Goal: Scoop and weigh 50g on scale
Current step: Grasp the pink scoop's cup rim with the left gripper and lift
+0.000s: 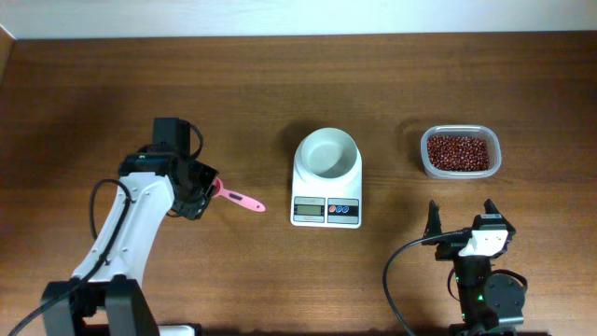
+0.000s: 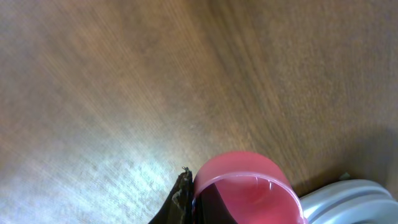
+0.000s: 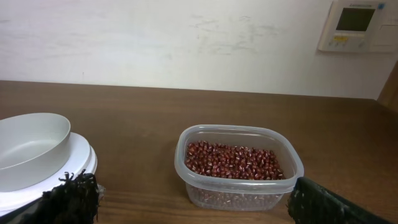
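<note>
The white scale (image 1: 326, 196) stands mid-table with a round white bowl (image 1: 326, 152) on it, its display and buttons facing the front edge. To its left, my left gripper (image 1: 206, 190) is shut on a pink scoop (image 1: 241, 200), which points toward the scale. In the left wrist view the empty scoop cup (image 2: 245, 186) fills the bottom, beside one dark finger (image 2: 181, 200), with the scale's edge (image 2: 348, 199) at the lower right. My right gripper (image 1: 461, 211) stands open at the front right, nothing between its fingers. The scale's bowl (image 3: 31, 146) shows left of it.
A clear plastic tub of red beans (image 1: 459, 152) sits right of the scale, just beyond my right gripper (image 3: 193, 202); the tub (image 3: 236, 162) is about half full. A white wall with a wall panel (image 3: 357, 23) rises behind the table.
</note>
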### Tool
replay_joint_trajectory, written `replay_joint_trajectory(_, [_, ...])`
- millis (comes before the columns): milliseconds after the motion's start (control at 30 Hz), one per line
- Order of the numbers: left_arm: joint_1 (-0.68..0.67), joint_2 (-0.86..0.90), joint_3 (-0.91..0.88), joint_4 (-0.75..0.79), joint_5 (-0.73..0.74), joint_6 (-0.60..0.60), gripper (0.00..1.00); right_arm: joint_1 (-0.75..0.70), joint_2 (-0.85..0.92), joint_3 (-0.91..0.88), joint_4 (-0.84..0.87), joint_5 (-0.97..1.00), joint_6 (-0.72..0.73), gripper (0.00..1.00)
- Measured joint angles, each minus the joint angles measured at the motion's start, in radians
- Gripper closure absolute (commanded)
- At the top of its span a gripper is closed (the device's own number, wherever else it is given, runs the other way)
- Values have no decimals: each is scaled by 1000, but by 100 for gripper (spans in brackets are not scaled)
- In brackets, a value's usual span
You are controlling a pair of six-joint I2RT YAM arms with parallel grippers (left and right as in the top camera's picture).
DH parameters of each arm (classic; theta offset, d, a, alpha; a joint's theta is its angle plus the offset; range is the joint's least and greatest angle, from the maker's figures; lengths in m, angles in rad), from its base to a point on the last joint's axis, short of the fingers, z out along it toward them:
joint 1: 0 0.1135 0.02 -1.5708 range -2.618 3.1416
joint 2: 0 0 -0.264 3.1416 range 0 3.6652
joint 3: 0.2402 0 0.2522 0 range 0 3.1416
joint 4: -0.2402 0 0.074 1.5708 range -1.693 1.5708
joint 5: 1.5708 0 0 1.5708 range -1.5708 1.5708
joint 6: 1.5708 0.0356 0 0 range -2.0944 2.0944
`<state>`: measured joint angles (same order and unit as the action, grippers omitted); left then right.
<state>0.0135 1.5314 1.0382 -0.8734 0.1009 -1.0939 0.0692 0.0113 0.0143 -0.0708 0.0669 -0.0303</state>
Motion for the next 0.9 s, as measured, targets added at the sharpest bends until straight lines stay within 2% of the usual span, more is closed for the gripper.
replay_joint_trajectory(167, [0,-4,0,-17,25,-81,100,0,0,0,0,0,1,1])
replay_joint_trajectory(900, [0,-4,0,-20,307,-130,100,0,0,0,0,0,0,1])
